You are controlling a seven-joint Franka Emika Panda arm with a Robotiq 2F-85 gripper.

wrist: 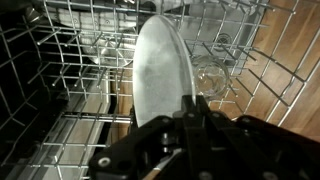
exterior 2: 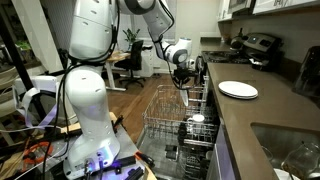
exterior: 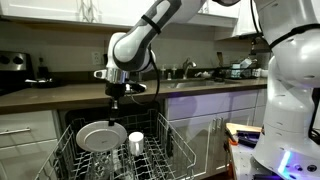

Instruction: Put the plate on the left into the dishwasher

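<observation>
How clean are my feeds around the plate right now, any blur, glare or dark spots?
Wrist view: the plate is soft and out of focus, the fingers a dark silhouette, the dishwasher interior black at left. In an exterior view the plate is evenly lit, only slightly soft.

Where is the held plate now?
In the wrist view, the plate hangs on edge above the dishwasher's wire rack, pinched by the shut claw, with a glass beside it.

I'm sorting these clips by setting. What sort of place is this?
Most likely a home kitchen: an open dishwasher sits under a dark countertop, with a sink set into it and what looks like a stove at the far end.
</observation>
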